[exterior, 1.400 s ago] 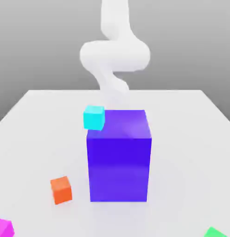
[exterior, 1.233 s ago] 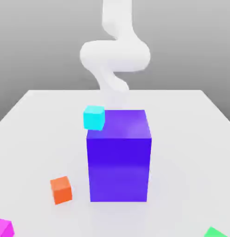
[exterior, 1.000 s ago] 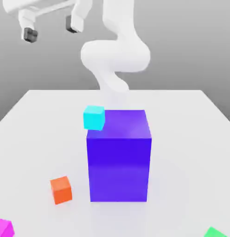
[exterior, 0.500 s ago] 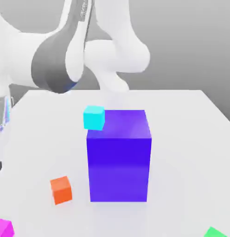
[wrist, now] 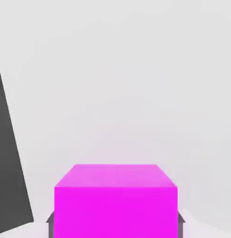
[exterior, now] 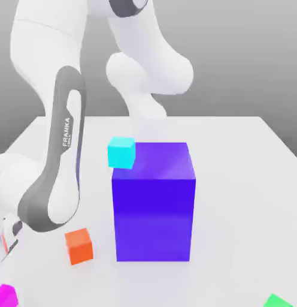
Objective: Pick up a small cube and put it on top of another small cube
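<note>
Pale grey backdrop, darker low down behind the table, meets a smooth whitish tabletop point(exterior: 241, 198). At the exterior view's lower left corner lies the magenta cube point(exterior: 5, 296), partly cut off by the picture's edge. In the hand view it is a flat, vivid magenta with straight, crisp edges and plain faces; one broad face is bright and the narrower face next to it a little duller and pinker. The gripper point(wrist: 116, 228) is closed on this cube, its dark fingertips point(wrist: 181, 225) set against two opposite sides, so the jaws stand only as far apart as the cube is wide. Whether the cube touches the table I cannot tell.

The white and dark grey arm point(exterior: 61, 132) reaches down along the exterior view's left. Near its grey elbow-like joint sits an orange-red cube point(exterior: 79, 246), turned slightly askew. In the middle stands a big blue-violet block point(exterior: 153, 216), and a cyan cube point(exterior: 121, 153) overlaps its upper left corner in the exterior view. A green cube point(exterior: 276, 301) pokes in at the lower right.
</note>
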